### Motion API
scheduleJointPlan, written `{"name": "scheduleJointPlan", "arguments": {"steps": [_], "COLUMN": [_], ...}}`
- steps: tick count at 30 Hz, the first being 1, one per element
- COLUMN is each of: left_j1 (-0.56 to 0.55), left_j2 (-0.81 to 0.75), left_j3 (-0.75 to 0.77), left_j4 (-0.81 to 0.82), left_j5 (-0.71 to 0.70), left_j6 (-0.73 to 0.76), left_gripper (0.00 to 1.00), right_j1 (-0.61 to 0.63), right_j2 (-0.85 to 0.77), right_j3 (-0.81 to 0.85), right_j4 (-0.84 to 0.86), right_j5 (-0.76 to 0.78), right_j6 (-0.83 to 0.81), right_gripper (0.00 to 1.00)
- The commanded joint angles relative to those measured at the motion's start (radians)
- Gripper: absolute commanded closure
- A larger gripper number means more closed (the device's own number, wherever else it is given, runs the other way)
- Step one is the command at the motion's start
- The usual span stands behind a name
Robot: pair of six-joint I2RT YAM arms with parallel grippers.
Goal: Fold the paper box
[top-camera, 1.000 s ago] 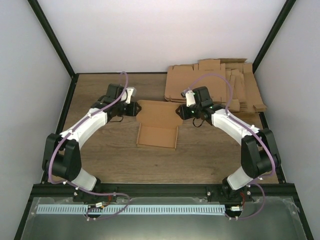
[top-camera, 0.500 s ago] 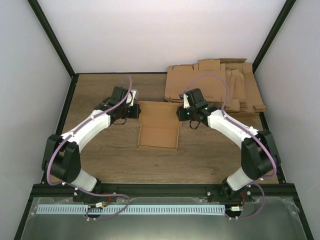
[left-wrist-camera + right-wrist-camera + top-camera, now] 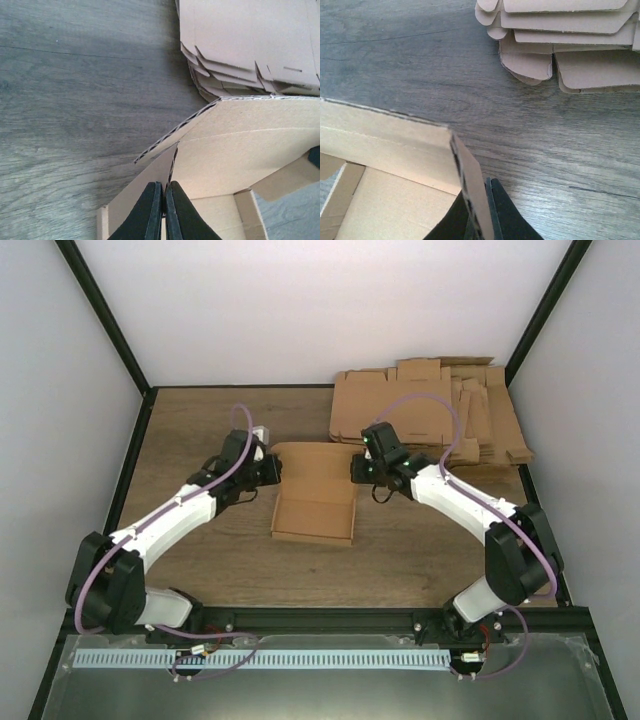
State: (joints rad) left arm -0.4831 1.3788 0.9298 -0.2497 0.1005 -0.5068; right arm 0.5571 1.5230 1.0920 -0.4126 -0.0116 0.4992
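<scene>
The paper box (image 3: 313, 508) is a shallow brown cardboard tray in the middle of the table, with its lid panel standing up and tipped back at the far side. My left gripper (image 3: 278, 470) is shut on the lid's left side flap; in the left wrist view the black fingertips (image 3: 152, 210) pinch the flap (image 3: 150, 187) of the box (image 3: 250, 145). My right gripper (image 3: 357, 468) is shut on the lid's right side flap; in the right wrist view the flap (image 3: 470, 185) stands between the black fingers (image 3: 502, 212), and the box's inside (image 3: 395, 210) lies to the left.
A pile of flat brown cardboard blanks (image 3: 430, 410) lies at the back right, close behind the right gripper; it also shows in the left wrist view (image 3: 250, 45) and the right wrist view (image 3: 565, 40). Black frame posts and white walls enclose the wooden table (image 3: 200, 550).
Both grippers have stayed almost in place at the lid flaps. The lid still stands up, tipped back at the far side of the tray.
</scene>
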Motion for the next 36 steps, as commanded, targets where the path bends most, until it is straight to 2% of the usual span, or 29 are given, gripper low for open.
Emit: {"name": "scheduleJointPlan", "arguments": {"steps": [1,11,21,27,36], "left_j1": [-0.051,-0.069,-0.069,-0.07,-0.095], "left_j2": [-0.018,-0.007,0.043,0.036,0.005], "left_j3": [-0.037,-0.062,-0.157,-0.227,-0.297], "left_j4": [0.156,0.302,0.411,0.461,0.444], "left_j5": [0.013,0.006,0.018,0.027,0.018], "left_j6": [-0.114,-0.054,-0.113,-0.162,-0.173], "left_gripper": [0.95,0.94,0.94,0.94,0.94], "right_j1": [0.059,0.07,0.076,0.113,0.172], "right_j2": [-0.031,-0.073,-0.037,-0.034,-0.035], "right_j3": [-0.012,-0.119,-0.22,-0.273,-0.347], "right_j4": [0.139,0.406,0.558,0.574,0.573], "right_j5": [0.041,0.209,0.245,0.296,0.323], "right_j6": [0.108,0.073,0.074,0.116,0.157], "right_gripper": [0.97,0.98,0.98,0.98,0.98]}}
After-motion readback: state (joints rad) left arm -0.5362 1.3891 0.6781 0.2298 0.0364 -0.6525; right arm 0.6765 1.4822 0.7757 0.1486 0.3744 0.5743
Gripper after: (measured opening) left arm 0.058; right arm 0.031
